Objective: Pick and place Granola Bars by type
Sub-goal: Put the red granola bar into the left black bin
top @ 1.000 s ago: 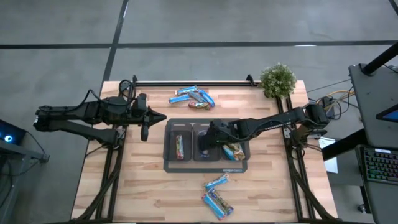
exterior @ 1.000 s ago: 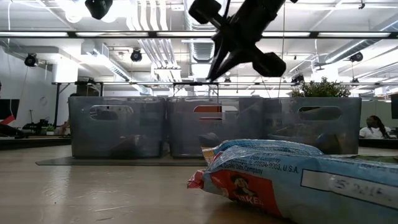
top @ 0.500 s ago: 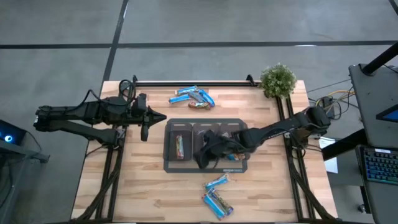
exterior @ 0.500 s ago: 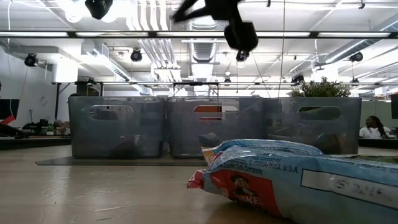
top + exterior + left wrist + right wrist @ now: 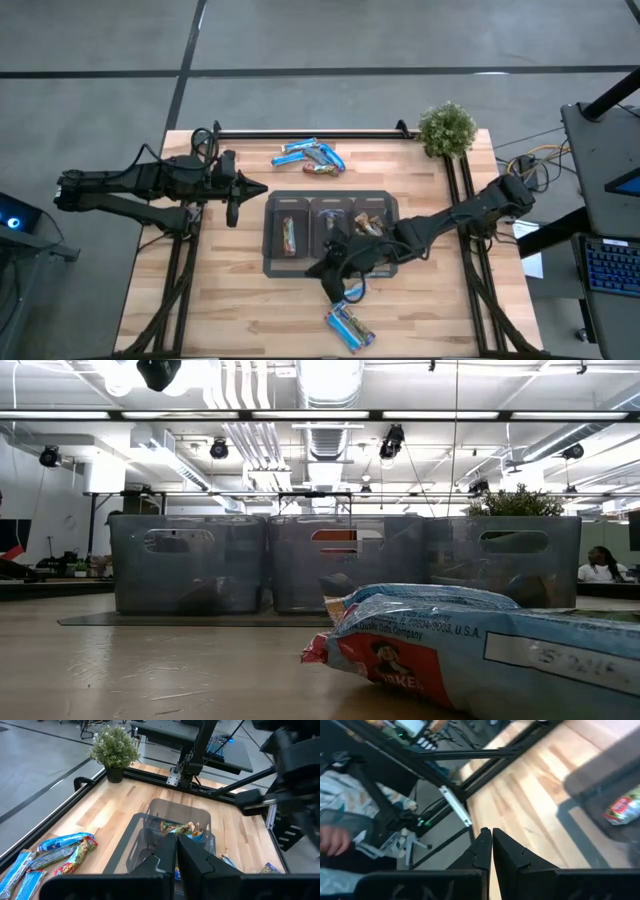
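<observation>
Shiny wrapped granola bars lie in two loose groups on the table: one near the far edge (image 5: 308, 155), seen again in the left wrist view (image 5: 55, 852), and one near the near edge (image 5: 348, 310), which fills the low view's foreground (image 5: 450, 645). More bars lie inside the three grey bins (image 5: 330, 235): an orange-brown one in the left bin (image 5: 288, 235), others in the middle and right bins (image 5: 372, 225). My right gripper (image 5: 328, 278) (image 5: 488, 836) is shut, just past the tray's near wall and close to the near bars. My left gripper (image 5: 258, 188) (image 5: 176, 845) waits shut, left of the bins.
The bins stand on a dark tray (image 5: 275, 268) mid-table. A potted plant (image 5: 446, 128) stands at the far right corner. A black rail (image 5: 310, 133) runs along the far edge. A person's hand (image 5: 332, 840) shows beyond the table in the right wrist view.
My right gripper has travelled from above the middle bin toward the table's near edge, crossing the tray's near wall and ending close to the near bars. It has left the low view. The left arm has kept still.
</observation>
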Available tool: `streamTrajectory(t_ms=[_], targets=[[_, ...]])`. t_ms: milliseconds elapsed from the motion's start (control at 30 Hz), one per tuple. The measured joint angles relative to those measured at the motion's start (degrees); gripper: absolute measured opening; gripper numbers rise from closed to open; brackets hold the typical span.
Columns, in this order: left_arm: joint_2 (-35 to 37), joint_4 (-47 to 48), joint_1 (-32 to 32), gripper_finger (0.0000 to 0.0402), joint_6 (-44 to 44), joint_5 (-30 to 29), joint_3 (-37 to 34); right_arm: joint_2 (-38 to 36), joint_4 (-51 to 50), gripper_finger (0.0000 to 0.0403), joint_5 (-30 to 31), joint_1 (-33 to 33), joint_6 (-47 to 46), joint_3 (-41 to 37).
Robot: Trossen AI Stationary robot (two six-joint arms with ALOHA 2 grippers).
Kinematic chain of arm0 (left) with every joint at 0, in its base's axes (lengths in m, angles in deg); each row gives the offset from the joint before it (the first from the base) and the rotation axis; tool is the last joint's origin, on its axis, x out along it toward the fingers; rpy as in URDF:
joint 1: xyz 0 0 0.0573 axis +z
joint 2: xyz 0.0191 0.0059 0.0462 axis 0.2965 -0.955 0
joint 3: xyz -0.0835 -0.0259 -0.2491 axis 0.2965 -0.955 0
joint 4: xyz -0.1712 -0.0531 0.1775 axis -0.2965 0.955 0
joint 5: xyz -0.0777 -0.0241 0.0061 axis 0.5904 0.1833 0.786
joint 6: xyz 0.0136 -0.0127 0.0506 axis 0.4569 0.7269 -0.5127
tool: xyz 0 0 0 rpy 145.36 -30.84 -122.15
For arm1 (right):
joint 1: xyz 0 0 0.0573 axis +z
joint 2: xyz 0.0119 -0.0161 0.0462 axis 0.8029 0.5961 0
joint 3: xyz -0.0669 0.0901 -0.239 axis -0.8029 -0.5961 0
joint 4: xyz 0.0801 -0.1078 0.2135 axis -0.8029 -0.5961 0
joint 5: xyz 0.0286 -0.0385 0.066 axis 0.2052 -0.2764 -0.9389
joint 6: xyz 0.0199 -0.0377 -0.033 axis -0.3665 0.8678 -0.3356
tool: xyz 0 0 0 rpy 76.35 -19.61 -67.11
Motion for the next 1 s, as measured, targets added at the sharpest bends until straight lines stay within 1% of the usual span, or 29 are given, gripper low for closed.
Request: streamTrajectory(t_ms=[267,500,600,833,1000], targets=[[0.0,0.0,0.0,0.0000,0.0,0.0,0.0,0.0,-0.2,0.0008,0.0,2.7,3.9,2.0],[0.0,-0.2,0.0,0.0000,0.1,0.0,0.0,-1.0,-5.6,0.0008,0.3,3.9,4.4,2.0],[0.0,-0.2,0.0,0.0000,0.3,0.5,0.0,-2.0,-5.9,0.0008,0.8,4.3,6.4,2.0],[0.0,-0.2,0.0,0.0000,0.4,0.5,0.0,-6.2,-7.9,0.0008,5.0,5.6,12.5,2.0],[0.0,-0.2,0.0,0.0000,1.6,0.5,0.0,-8.8,-8.9,0.0008,5.3,6.4,16.2,2.0]])
